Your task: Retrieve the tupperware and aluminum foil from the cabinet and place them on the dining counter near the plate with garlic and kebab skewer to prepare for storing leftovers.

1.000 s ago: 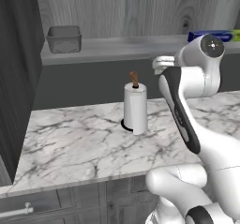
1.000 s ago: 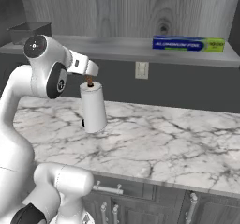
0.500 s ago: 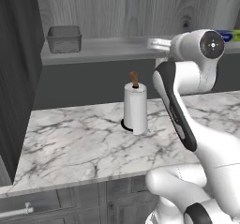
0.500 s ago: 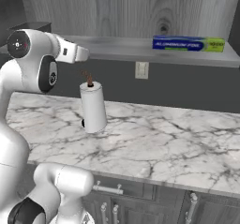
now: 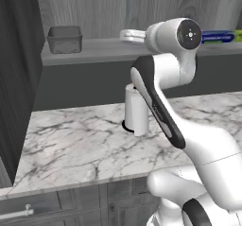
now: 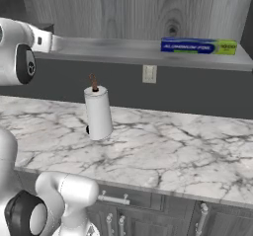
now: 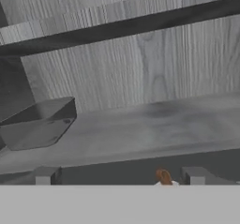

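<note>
Two fingertips of your end effector (image 7: 119, 176) stand apart, newly raised to shelf height; grey translucent tupperware tub (image 7: 38, 123) sits up-left.

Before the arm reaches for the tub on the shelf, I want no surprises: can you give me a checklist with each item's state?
1. Jaws open: ok; the gripper has fingertips set wide apart in the hand view.
2. Gripper empty: ok.
3. Tupperware upright on the cabinet shelf: ok.
4. Hand aimed at the tub: not ok; it sits far to one side in the hand view.
5. Paper-towel roll out of the way: ok, it stands below on the worktop.
6. Aluminum foil undisturbed on the shelf: ok.
</note>
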